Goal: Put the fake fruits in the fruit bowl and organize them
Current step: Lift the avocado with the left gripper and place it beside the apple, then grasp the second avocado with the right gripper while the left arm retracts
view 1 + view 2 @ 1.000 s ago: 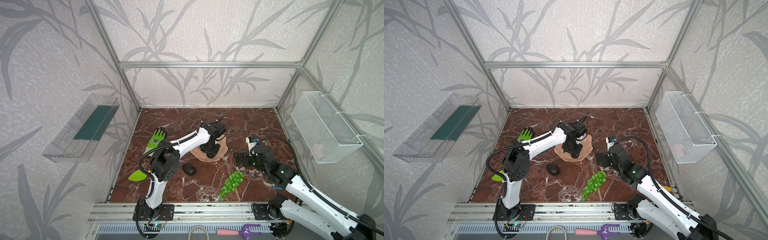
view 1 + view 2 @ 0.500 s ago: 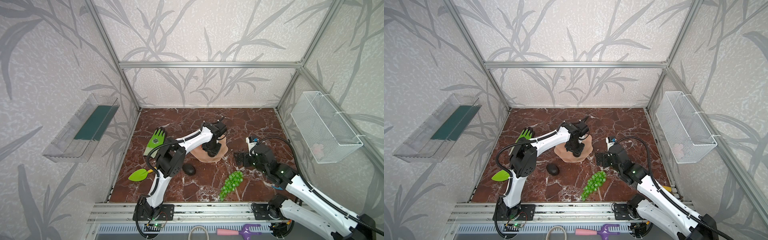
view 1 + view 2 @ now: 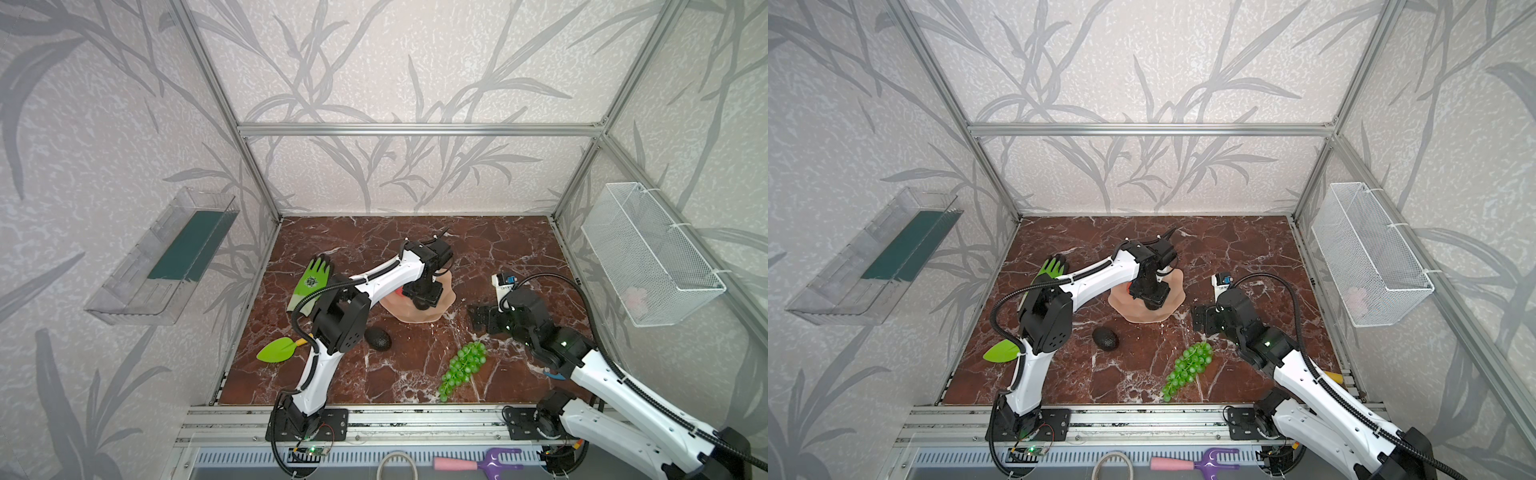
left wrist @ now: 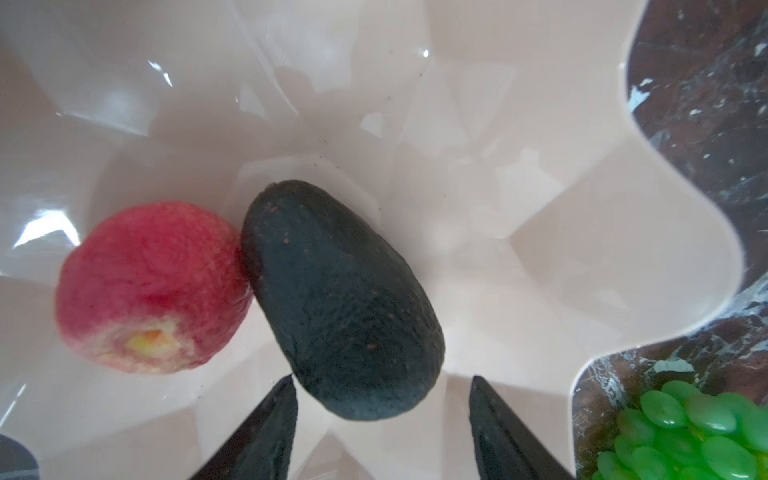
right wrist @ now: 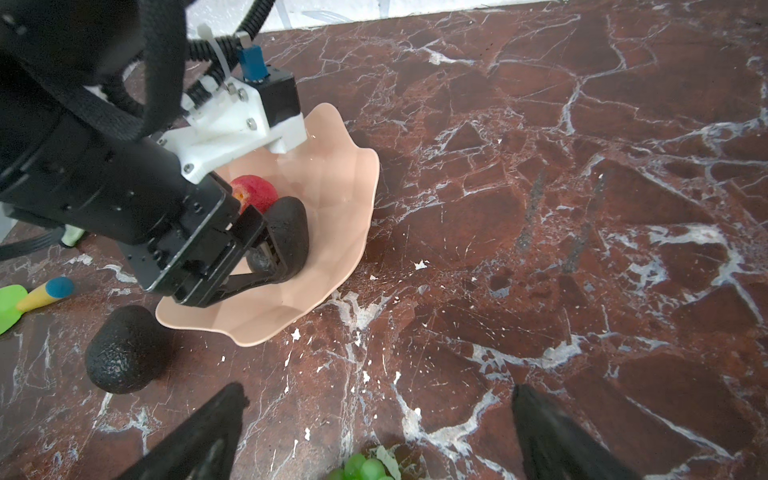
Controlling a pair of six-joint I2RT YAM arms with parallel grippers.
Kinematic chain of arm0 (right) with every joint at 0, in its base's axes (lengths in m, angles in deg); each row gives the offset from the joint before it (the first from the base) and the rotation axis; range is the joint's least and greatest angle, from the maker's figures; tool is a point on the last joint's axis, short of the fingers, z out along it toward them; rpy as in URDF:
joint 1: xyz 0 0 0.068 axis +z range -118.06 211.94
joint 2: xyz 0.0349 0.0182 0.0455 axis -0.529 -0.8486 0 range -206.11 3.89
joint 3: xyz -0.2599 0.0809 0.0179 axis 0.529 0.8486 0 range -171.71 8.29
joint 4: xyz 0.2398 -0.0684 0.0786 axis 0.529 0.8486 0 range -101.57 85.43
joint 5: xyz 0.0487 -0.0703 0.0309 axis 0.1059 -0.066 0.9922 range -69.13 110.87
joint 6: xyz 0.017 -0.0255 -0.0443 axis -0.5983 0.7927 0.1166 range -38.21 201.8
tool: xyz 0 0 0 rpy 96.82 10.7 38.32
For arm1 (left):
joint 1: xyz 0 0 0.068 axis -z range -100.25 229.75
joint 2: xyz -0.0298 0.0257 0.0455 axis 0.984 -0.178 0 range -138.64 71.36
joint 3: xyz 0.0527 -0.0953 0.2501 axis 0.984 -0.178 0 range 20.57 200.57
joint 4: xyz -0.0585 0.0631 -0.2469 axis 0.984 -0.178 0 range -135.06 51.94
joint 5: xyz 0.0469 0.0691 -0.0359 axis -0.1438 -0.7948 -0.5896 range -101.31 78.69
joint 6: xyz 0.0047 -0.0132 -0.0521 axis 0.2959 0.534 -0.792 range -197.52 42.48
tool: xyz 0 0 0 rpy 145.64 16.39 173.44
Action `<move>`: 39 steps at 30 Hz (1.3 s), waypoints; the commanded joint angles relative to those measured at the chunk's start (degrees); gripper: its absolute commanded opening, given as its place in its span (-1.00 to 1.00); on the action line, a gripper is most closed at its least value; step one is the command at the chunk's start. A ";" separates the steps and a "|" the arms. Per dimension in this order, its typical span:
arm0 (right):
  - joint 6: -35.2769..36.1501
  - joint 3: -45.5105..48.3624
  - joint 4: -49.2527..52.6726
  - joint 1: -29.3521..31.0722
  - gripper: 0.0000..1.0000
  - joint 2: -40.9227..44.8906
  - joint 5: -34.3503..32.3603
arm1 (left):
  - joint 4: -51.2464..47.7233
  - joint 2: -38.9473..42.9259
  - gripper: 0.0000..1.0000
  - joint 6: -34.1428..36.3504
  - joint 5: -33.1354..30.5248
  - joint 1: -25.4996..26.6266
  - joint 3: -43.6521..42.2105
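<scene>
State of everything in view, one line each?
fruit bowl: upright on table, two fruits inside
red fruit: in bowl
avocado in bowl: lying against red fruit
second avocado: on table, beside bowl
grapes: on table
left gripper: open, astride avocado in bowl
right gripper: open, empty

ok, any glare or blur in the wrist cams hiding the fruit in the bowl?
Left wrist view: white glare patches on the bowl facets, none over the fruit; avocado sharp, red fruit slightly soft. Right wrist view: marble tabletop sharp, left gripper blocks part of the bowl, right gripper itself blurred. Both top views: even light, no glare.
</scene>
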 commanded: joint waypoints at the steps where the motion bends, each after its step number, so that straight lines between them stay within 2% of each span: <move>1: 1.25 -0.34 -0.48 -0.27 0.98 -0.35 1.04 | -2.21 5.12 0.34 -0.10 -1.29 -0.50 1.78; 5: 4.32 -0.75 -2.54 -0.27 1.00 -1.78 7.14 | -0.56 12.75 0.36 -1.12 -4.86 -2.16 0.47; 9: 7.22 -2.85 -3.79 1.22 0.93 -5.39 13.19 | 3.98 24.54 0.42 -2.78 -13.60 -5.68 -6.17; 13: 11.10 -6.58 -3.94 7.95 0.91 -10.45 11.70 | 15.71 39.54 0.61 0.03 -21.97 -8.94 -21.59; 17: 13.71 -12.17 -3.94 16.23 0.89 -18.32 8.86 | 25.55 54.40 0.82 1.66 -24.73 -14.81 -36.29; 20: 14.74 -16.91 -3.64 21.29 0.86 -25.09 7.13 | 28.94 61.72 0.92 2.19 -24.59 -20.52 -43.53; 26: 15.28 -27.17 -2.87 29.82 0.79 -38.06 5.93 | 33.13 67.66 0.95 1.50 -20.19 -32.85 -51.39; 30: 13.16 -32.19 -3.19 31.92 0.74 -45.89 7.46 | 36.10 68.71 0.95 1.29 -16.98 -39.31 -53.64; 34: 11.40 -35.54 -3.44 32.27 0.69 -52.38 7.97 | 38.08 68.88 0.95 -0.46 -15.37 -42.77 -55.11; 39: 10.61 -39.18 -2.13 32.30 0.67 -57.27 5.07 | 39.36 69.91 0.95 -2.59 -13.10 -45.04 -56.93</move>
